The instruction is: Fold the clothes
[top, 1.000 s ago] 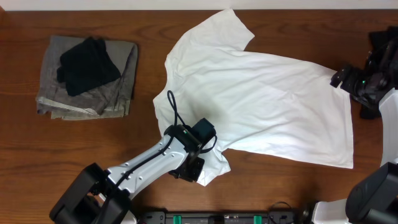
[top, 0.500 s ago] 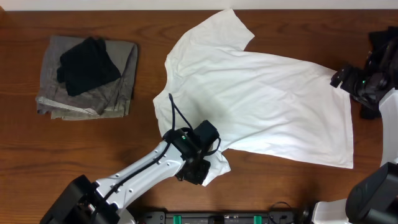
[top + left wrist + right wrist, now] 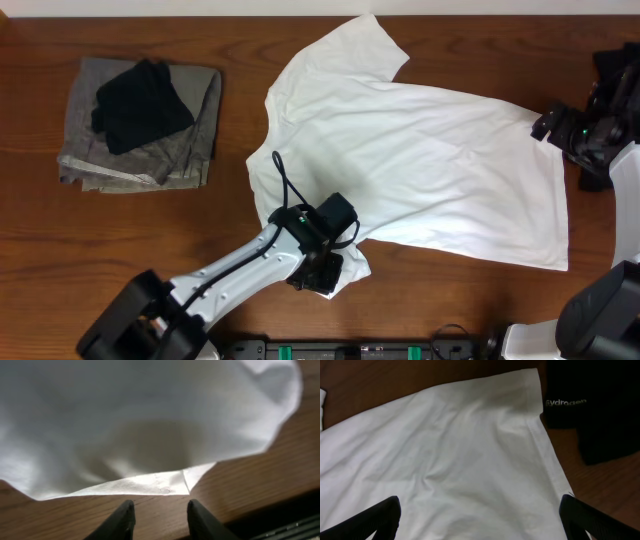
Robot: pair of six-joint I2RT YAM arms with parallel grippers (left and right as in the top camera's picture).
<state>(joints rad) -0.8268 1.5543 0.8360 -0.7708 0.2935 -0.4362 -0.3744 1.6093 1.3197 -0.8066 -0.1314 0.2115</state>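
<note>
my left gripper (image 3: 159, 506) hangs low, fingers slightly parted, gripping nothing; my right gripper (image 3: 480, 502) hovers, spread wide.

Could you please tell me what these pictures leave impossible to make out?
Any print on the T-shirt: no view shows one.
Left gripper fingertips, overhead: hidden beneath its own wrist.
Dark garment, right wrist view: cut off by frame edge.
Folded pile, overhead: pieces too small to tell.

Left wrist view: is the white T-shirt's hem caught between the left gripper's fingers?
No, the hem of the white T-shirt lies beyond the left gripper, whose fingers stand apart over the bare table.
</note>
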